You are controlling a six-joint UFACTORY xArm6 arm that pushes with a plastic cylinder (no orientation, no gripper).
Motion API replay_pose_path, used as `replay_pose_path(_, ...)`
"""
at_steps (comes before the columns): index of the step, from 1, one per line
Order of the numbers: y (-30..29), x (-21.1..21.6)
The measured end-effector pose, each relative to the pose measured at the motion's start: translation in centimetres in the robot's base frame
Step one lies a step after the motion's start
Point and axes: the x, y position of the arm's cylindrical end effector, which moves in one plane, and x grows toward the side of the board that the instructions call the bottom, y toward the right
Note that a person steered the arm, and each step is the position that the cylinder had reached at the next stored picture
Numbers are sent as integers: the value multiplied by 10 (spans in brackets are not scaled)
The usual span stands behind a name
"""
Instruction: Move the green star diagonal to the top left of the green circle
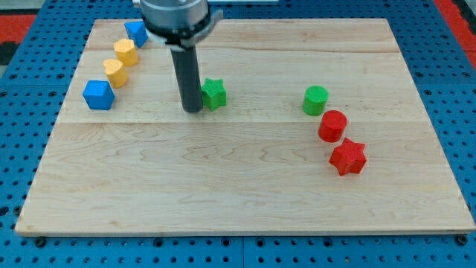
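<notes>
At mid-board, my tip (193,109), bare of any pincer, is touching the star's (214,94) left side; an off-centre shove risks it spinning away short of the green circle (315,100).

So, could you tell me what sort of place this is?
Probably a robot lab bench: a wooden board lies on blue perforated panels, with small blocks like the green star beside my tip.

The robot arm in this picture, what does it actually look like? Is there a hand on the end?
No hand. From the view's top hangs a round, grey metallic housing, and out of it comes one straight, dark, smooth cylindrical rod. Its lower end, my tip, is blunt and sits just left of the green star. No cables, markings or sleeves show; the arm above is cut off.
</notes>
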Motion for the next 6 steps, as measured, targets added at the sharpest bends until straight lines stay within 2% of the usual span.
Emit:
replay_pose_path(1, 13, -35)
replay_pose_path(2, 72, -35)
replay_pose_path(3, 45, -31)
replay_pose_path(4, 76, 4)
replay_pose_path(5, 127, -29)
replay_pose_path(6, 139, -38)
